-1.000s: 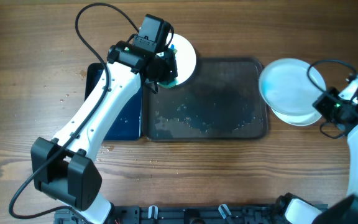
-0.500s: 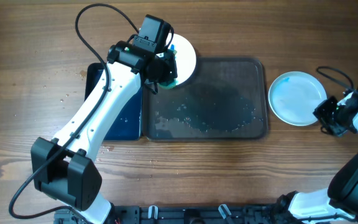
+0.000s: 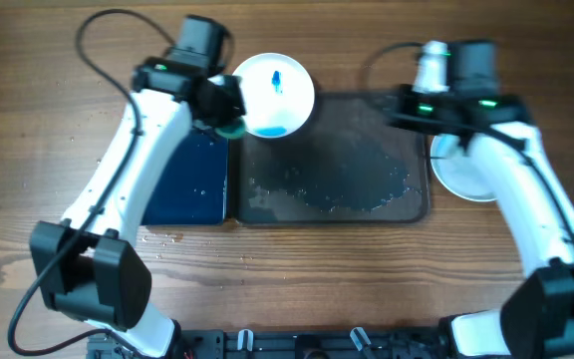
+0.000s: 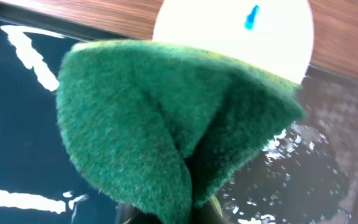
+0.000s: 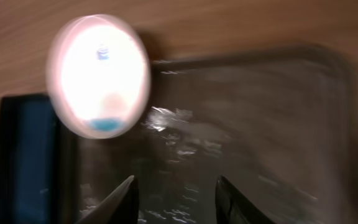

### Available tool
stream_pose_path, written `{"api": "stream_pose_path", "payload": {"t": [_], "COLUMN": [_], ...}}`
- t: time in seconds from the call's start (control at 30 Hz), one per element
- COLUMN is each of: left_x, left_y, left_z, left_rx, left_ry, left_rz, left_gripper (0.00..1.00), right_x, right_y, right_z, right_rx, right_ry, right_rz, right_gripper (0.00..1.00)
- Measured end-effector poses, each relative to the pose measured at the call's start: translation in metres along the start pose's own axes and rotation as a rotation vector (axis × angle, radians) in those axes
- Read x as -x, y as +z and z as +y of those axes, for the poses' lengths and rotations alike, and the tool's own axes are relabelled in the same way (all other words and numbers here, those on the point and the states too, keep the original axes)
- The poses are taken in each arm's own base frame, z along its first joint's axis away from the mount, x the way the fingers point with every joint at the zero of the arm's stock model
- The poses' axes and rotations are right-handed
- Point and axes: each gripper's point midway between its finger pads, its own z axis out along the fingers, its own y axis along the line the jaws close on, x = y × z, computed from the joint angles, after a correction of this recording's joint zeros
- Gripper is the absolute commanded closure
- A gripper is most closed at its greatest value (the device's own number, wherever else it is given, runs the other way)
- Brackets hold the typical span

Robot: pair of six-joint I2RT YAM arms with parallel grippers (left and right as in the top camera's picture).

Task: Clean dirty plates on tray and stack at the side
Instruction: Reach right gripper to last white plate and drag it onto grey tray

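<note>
The dirty plate (image 3: pixel 275 95) lies across the far left corner of the tray (image 3: pixel 332 165), partly over the rim and partly over the tabletop (image 3: pixel 28 120). It carries a small blue mark near its far edge and a blue smear at its near edge. The tray floor below it is wet and speckled with droplets. A clean plate (image 3: pixel 456 179) sits on the tabletop just beside the tray's right end, partly under the right arm.

The likeliest trouble is the plate's perch. Resting on the rim, it could rock or slide off the wet tray once the sponge (image 4: pixel 179 124) presses on it, since nothing holds it down. The sponge is folded into a cone, so it may only brush the smear and leave blue behind. Both arms are close to the tray's far side, and a reach from each at once could make them clash.

The left pincer (image 3: pixel 225 115) is clenched on the green sponge, just beside the plate's left edge and over the seam between the tray and the blue mat (image 3: pixel 192 184). The right pincer (image 5: pixel 174 186) hangs over the tray with its fingers (image 5: pixel 126 199) partly open, holding and touching nothing; its view is blurred
</note>
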Motion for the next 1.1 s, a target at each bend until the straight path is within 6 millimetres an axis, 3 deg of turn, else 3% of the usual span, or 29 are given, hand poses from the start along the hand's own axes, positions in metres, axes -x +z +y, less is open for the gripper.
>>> {"api": "stream_pose_path", "payload": {"t": [0.07, 0.17, 0.33, 0.5, 0.67, 0.83, 0.93, 1.1], "left_x": [0.003, 0.005, 0.004, 0.004, 0.004, 0.003, 0.002, 0.002], "left_y": [-0.002, -0.003, -0.003, -0.003, -0.003, -0.003, -0.003, -0.003], "left_z": [0.022, 0.038, 0.038, 0.037, 0.037, 0.038, 0.038, 0.038], "left_rx": [0.026, 0.045, 0.045, 0.044, 0.045, 0.046, 0.048, 0.048], "left_ry": [-0.049, -0.086, -0.083, -0.078, -0.078, -0.078, -0.079, -0.079], "left_rz": [0.020, 0.029, 0.032, 0.032, 0.033, 0.036, 0.039, 0.041], "left_gripper": [0.96, 0.96, 0.96, 0.96, 0.96, 0.96, 0.96, 0.96], "right_x": [0.002, 0.010, 0.026, 0.014, 0.011, 0.003, -0.004, -0.011], "right_y": [0.019, 0.045, 0.093, 0.129, 0.157, 0.176, 0.185, 0.193], "right_z": [0.035, 0.054, 0.052, 0.040, 0.042, 0.044, 0.039, 0.033], "right_rx": [0.038, 0.040, 0.006, -0.008, 0.009, 0.015, 0.007, -0.007], "right_ry": [-0.046, -0.061, -0.045, -0.037, -0.058, -0.071, -0.067, -0.065], "right_rz": [0.025, 0.070, 0.136, 0.176, 0.165, 0.176, 0.193, 0.214], "right_gripper": [0.59, 0.59, 0.59, 0.58, 0.57, 0.59, 0.69, 0.76]}}
